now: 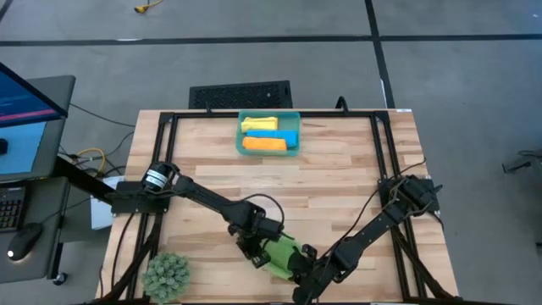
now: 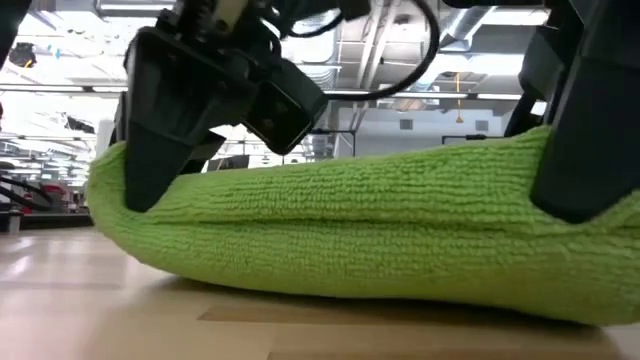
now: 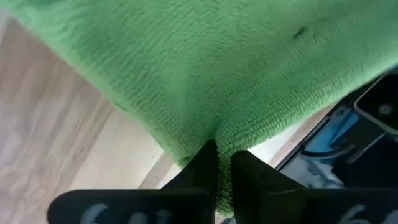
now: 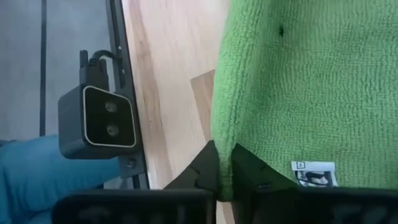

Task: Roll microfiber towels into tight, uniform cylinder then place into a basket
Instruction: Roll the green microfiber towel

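Note:
A green microfiber towel [image 1: 284,254], folded into a thick long bundle, lies near the table's front edge between my two grippers. My left gripper [image 1: 254,246] is shut on its left end and my right gripper [image 1: 309,268] on its right end. In the low view the bundle [image 2: 380,230] sags in the middle onto the wood. The teal basket [image 1: 239,134] stands at the far middle. It holds a yellow [image 1: 259,124], a blue [image 1: 286,136] and an orange [image 1: 264,145] rolled towel. My left gripper pinches the towel's left-end edge [image 3: 219,138] between its two fingertips, slanting down from the table's left. That end [image 2: 120,185] is raised a little while the bundle's middle [image 2: 400,285] rests on the table. My right gripper pinches the towel's edge [image 4: 222,144] at its right end, near the white label [image 4: 314,173], between its fingertips. It slants down from the right. One layer or several, I cannot tell.
A spiky green plant ball [image 1: 166,275] sits at the near left corner. A black frame [image 1: 161,144] runs round the tabletop. A dark grated rectangle [image 1: 240,94] lies beyond the far edge. Bare wood [image 1: 279,182] stretches between the towel and the basket.

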Available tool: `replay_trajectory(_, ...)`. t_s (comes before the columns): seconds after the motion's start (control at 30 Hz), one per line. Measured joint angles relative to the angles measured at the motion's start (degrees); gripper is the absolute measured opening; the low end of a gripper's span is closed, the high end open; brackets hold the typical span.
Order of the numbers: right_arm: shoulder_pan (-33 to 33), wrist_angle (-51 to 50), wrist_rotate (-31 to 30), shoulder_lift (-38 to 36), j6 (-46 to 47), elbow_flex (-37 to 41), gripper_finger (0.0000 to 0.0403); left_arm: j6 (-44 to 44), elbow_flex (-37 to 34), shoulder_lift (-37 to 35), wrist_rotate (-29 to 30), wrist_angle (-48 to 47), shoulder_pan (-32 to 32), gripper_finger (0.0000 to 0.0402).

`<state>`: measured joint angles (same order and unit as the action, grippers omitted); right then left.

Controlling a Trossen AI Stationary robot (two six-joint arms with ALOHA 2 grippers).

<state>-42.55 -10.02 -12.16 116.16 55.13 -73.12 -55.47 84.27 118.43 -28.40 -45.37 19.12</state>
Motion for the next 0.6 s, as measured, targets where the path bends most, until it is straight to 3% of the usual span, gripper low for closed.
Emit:
replay_trajectory(0.33, 0.33, -0.24, 0.02, 0.26, 0.5, 0.0, 0.0042, -12.68, -0.04, 0.52, -4.32, -0.32, -2.13, 0.0015)
replay_trajectory(0.6, 0.29, -1.16, -0.85, 0.31, -0.06, 0.0, 0.0044, -14.11, 0.01, 3.83, -7.62, 0.32, -1.69, 0.0015)
